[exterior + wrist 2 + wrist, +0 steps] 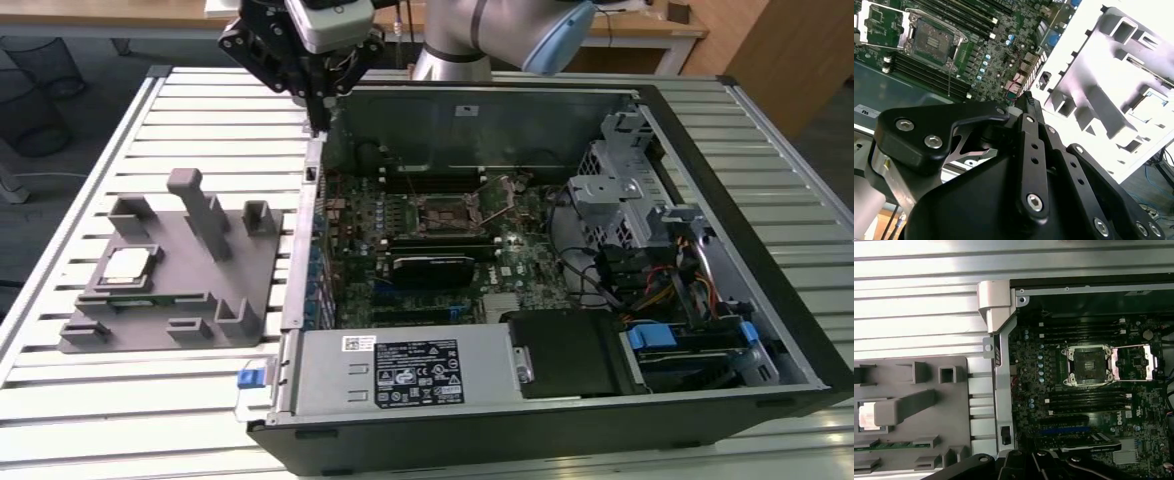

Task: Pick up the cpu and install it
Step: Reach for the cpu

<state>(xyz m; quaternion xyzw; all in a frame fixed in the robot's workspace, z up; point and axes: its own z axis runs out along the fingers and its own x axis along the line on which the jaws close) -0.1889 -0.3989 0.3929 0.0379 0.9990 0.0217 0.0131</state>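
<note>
One small square silver-topped cpu [127, 265] lies on the grey fixture [140, 338], well apart from the fingers [319, 110]. These are closed, empty.

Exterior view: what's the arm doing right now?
The gripper hangs over the open PC case, at its far corner on the exterior view's left, jaws closed on nothing. The cpu lies in the grey fixture beside the case, not yet picked up. The motherboard socket is open and empty.
</note>
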